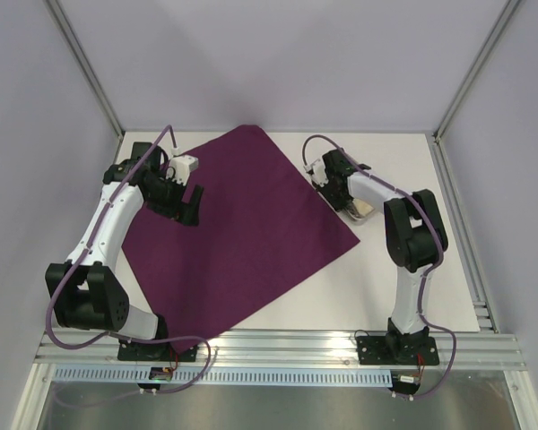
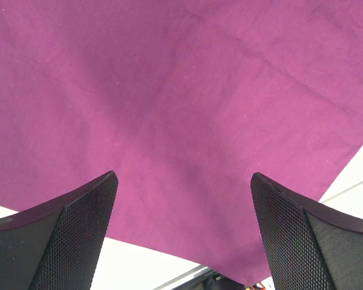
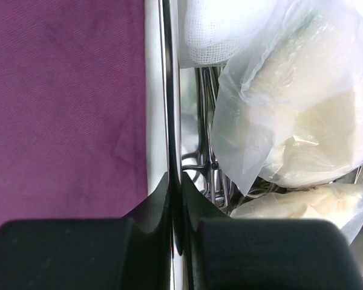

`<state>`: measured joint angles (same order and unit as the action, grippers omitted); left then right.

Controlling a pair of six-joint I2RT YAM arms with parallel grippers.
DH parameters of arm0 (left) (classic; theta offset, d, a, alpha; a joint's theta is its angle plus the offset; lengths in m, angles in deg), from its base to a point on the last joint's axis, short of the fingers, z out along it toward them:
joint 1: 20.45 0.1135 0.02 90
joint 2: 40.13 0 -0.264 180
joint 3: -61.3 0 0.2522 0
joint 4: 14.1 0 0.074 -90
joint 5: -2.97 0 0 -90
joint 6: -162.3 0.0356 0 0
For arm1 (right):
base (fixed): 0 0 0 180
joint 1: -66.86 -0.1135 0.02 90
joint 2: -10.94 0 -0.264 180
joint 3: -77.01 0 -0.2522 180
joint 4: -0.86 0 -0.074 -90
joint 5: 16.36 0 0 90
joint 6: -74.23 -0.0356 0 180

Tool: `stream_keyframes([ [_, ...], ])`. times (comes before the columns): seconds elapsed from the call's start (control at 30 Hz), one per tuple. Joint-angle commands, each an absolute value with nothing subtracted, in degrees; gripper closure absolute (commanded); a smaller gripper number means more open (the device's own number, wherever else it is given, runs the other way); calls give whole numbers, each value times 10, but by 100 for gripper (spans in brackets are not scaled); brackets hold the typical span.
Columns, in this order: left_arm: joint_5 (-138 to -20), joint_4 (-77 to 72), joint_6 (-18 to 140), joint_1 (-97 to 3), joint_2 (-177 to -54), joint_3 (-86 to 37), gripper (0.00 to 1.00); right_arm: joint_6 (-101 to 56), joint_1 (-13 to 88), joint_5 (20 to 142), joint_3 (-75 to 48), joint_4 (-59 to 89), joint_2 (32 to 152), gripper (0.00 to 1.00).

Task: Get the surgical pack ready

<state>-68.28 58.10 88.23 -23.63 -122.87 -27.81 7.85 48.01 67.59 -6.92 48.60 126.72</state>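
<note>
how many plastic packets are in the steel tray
2. One packet sits at upper right of the right wrist view; the second packet lies just below it, lower right. Others may be hidden underneath.

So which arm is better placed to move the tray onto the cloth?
Right. The right gripper is shut on the steel tray at its rim, beside the cloth. The left gripper hangs open over the cloth, away from the tray.
</note>
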Motion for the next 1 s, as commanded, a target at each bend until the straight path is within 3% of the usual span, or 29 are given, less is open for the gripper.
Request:
stream_keyframes([
  [0.0,-676,572,886,-233,-1233,-286,0,101,466,642,-56,470,1208,100],
  [0.47,-688,566,883,-232,-1238,-286,0,109,410,621,-34,476,1192,100],
  [0.97,-703,532,869,-103,-1287,-266,0,93,176,650,88,509,1297,99],
])
